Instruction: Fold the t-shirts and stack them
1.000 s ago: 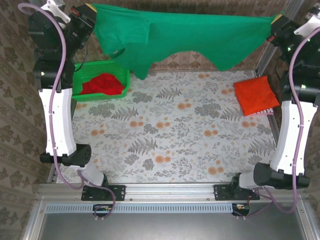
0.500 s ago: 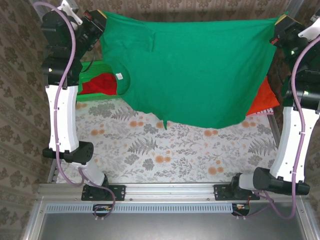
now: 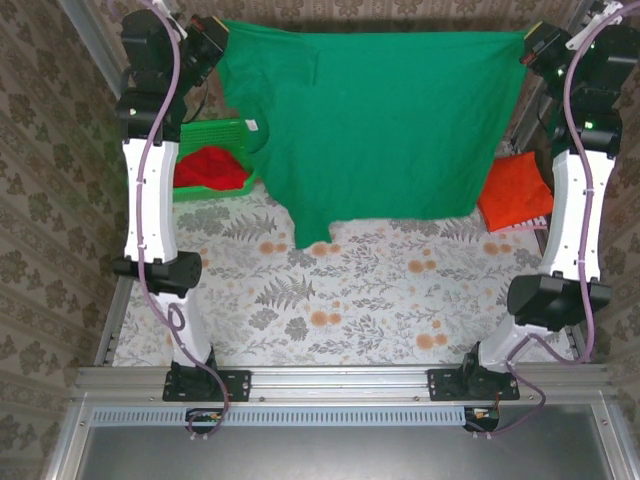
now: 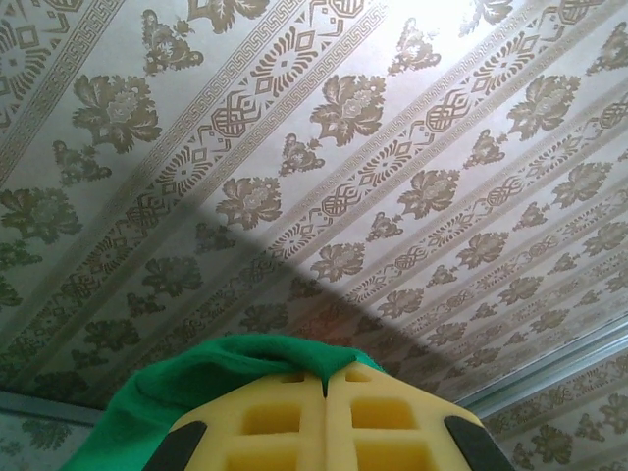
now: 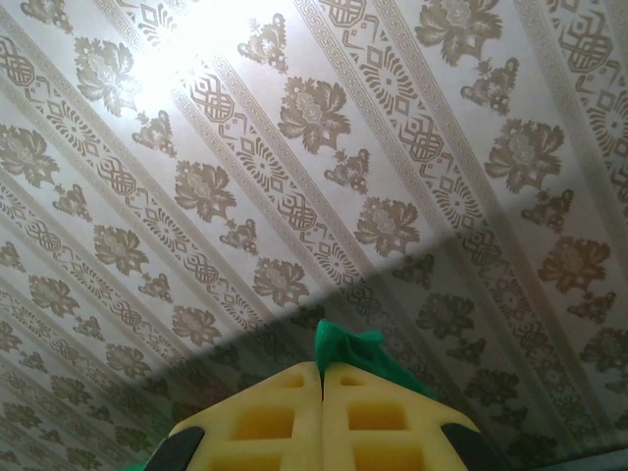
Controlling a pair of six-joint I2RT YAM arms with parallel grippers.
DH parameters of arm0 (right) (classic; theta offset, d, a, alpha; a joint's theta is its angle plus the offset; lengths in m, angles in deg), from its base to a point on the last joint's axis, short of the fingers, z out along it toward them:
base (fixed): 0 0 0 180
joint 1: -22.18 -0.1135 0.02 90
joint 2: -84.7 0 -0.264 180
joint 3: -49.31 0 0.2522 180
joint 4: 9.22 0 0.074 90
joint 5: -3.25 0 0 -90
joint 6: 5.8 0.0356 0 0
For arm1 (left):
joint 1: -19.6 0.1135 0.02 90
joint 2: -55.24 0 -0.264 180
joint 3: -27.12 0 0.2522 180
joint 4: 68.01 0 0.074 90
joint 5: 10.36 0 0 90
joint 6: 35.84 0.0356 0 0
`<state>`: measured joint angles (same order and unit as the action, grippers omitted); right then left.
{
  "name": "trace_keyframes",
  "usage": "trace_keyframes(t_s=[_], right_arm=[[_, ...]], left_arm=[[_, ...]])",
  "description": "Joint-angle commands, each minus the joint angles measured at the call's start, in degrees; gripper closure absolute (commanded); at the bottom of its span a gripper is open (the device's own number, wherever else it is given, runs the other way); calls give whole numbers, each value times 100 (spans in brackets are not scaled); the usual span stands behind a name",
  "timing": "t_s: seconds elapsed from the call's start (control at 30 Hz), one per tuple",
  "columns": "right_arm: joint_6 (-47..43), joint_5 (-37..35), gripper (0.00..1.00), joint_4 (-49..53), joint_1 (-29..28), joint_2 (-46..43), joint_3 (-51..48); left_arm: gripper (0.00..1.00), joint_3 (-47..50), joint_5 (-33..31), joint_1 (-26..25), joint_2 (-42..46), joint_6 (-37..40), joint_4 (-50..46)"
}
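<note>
A dark green t-shirt [image 3: 380, 120] hangs spread out high over the far half of the table, stretched between both arms. My left gripper [image 3: 222, 30] is shut on its upper left corner, and green cloth [image 4: 186, 388] bulges out between the yellow fingers [image 4: 265, 422]. My right gripper [image 3: 527, 40] is shut on the upper right corner, where a tuft of green cloth [image 5: 348, 345] sticks out of the fingertips [image 5: 383, 417]. A folded orange-red t-shirt [image 3: 515, 190] lies at the right edge. A red t-shirt [image 3: 210, 165] sits crumpled in the basket.
A bright green lattice basket [image 3: 215, 130] stands at the far left, partly behind the hanging shirt. The floral tabletop [image 3: 340, 300] stretches toward the arm bases. Patterned walls close in the left, right and far sides.
Both arms came down and moved toward each other. The green shirt, first bunched along its top edge, has dropped open into a wide hanging sheet and now swings back toward the rear.
</note>
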<state>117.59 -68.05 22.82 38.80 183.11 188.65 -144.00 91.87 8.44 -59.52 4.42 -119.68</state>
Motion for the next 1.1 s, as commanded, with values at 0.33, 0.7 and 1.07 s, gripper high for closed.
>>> trace_keyframes(t_s=[0.33, 0.7, 1.07], right_arm=[[-229, 104, 100, 886, 123, 46, 1201], [-391, 266, 100, -205, 170, -2840, -4599], [615, 173, 100, 634, 158, -5130, -9332]], left_arm=[[100, 774, -10, 249, 1045, 75, 189], [100, 6809, 472, -42, 3537, -576, 1091], [100, 10830, 610, -321, 4610, -1583, 1288]])
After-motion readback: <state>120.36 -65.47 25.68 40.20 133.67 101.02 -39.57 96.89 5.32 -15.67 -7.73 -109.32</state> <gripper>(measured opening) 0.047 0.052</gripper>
